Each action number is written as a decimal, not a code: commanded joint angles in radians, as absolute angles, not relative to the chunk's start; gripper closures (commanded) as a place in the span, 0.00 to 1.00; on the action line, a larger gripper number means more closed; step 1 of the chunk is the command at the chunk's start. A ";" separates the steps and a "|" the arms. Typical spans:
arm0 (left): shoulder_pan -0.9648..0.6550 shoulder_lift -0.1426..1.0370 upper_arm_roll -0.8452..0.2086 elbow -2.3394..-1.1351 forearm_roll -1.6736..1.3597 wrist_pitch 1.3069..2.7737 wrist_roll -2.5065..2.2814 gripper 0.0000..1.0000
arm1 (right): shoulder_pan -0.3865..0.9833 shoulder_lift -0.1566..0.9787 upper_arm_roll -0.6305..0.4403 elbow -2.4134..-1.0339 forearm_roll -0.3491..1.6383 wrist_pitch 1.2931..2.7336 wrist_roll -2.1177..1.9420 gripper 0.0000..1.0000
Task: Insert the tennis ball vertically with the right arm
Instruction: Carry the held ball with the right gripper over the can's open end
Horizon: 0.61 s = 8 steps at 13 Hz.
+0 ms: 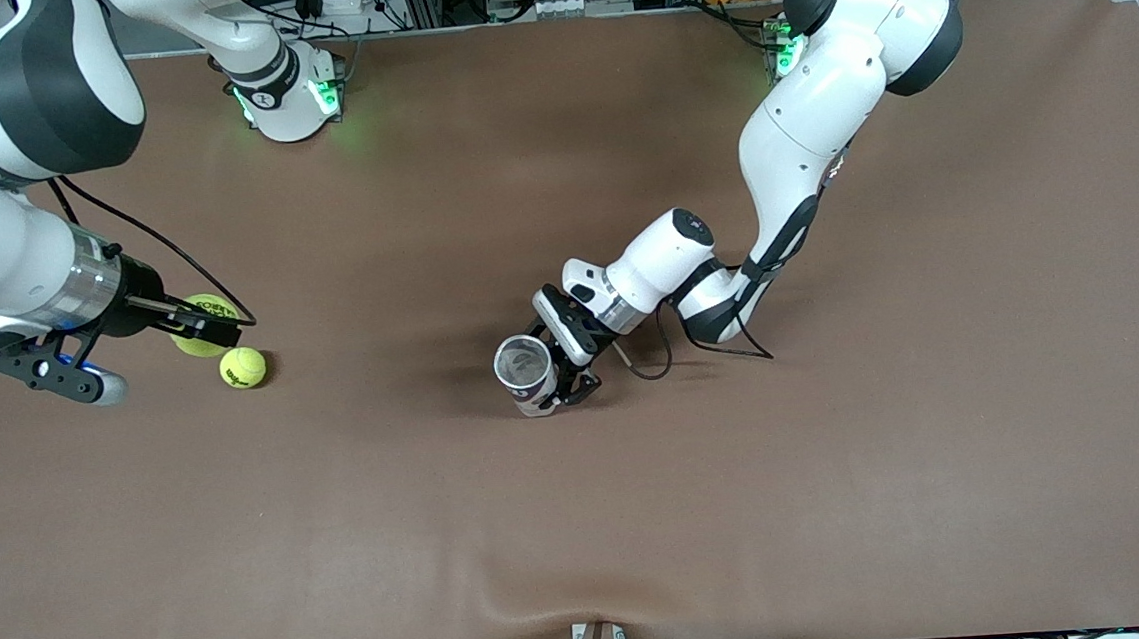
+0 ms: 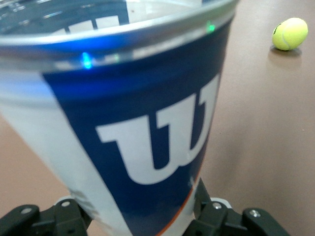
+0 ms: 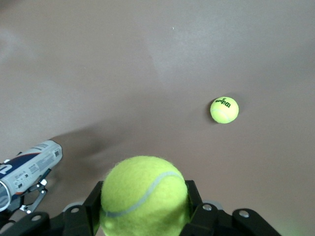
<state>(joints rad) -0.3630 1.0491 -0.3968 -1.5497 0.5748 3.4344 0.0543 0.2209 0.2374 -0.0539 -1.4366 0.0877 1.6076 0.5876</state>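
A blue-and-white tennis ball can (image 1: 525, 373) stands upright in the middle of the table, its open mouth up. My left gripper (image 1: 541, 370) comes in from the side, and its fingers hug the can (image 2: 138, 113) low on its wall. My right gripper (image 1: 201, 325) hangs over the right arm's end of the table, shut on a yellow tennis ball (image 3: 145, 194). The held ball (image 1: 192, 344) is off to the side of the can (image 3: 29, 164), with a wide stretch of table between them.
A second tennis ball (image 1: 242, 367) lies loose on the brown table (image 1: 840, 461), just beside my right gripper (image 3: 145, 211) and the held ball. It also shows in the left wrist view as a small ball (image 2: 290, 33) past the can.
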 commanded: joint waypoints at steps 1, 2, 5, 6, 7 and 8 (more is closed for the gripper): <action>-0.364 1.055 -0.396 -1.555 0.575 3.453 0.046 0.21 | 0.280 0.258 -0.061 -1.434 0.100 1.666 0.719 1.00; -0.364 1.054 -0.396 -1.557 0.575 3.453 0.046 0.21 | 0.313 0.267 -0.061 -1.434 0.098 1.686 0.773 1.00; -0.362 1.054 -0.396 -1.557 0.577 3.453 0.049 0.21 | 0.383 0.311 -0.061 -1.431 0.092 1.730 0.921 1.00; -0.364 1.054 -0.396 -1.557 0.577 3.453 0.049 0.21 | 0.411 0.324 -0.061 -1.428 0.091 1.768 0.977 1.00; -0.362 1.054 -0.396 -1.557 0.577 3.455 0.052 0.21 | 0.434 0.337 -0.061 -1.427 0.091 1.807 1.041 1.00; -0.362 1.052 -0.396 -1.557 0.577 3.455 0.052 0.21 | 0.460 0.351 -0.063 -1.425 0.091 1.840 1.093 1.00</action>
